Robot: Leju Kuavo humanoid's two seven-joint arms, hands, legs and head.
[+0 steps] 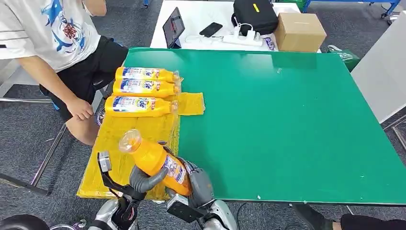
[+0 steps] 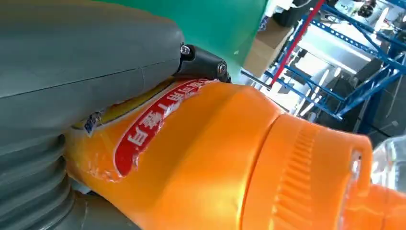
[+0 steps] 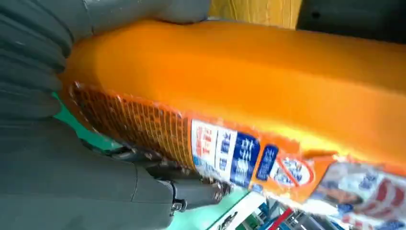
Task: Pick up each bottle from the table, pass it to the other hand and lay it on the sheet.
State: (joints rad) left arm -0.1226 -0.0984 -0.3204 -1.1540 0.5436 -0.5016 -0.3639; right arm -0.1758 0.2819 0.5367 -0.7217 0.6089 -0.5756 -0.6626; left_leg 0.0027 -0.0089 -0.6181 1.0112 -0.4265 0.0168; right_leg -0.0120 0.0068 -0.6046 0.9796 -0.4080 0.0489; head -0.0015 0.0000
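Handover stage in progress, by my reading. An orange bottle (image 1: 155, 160) is held above the near left corner of the green surface (image 1: 297, 134), tilted, with its clear cap end raised toward the far left and its base low between the two hands. The left hand (image 1: 143, 179) has its thumb and fingers wrapped around the upper body of the bottle; the left wrist view confirms grey thumb and dark fingertip pressed against the label. The right hand (image 1: 198, 187) is against the bottle's base end from the other side; the right wrist view shows its fingers lying along the label. Both hands are therefore at the bottle at once, which fits a transfer from one to the other. Which hand carries the weight cannot be judged from these views.

The yellow sheet (image 1: 139, 132) lies along the left edge of the surface, overhanging it slightly at the near end. Three bottles (image 1: 141, 90) already lie on it at the far end, side by side, caps pointing toward the middle of the surface. This neat row leaves the nearer part of the sheet free for the held bottle, directly below it.

A person (image 1: 62, 43) sits just beyond the left edge, one hand resting on a knee, clear of the robot.

Risk noted: release by the giving hand before the receiving grip is firm could drop the bottle.
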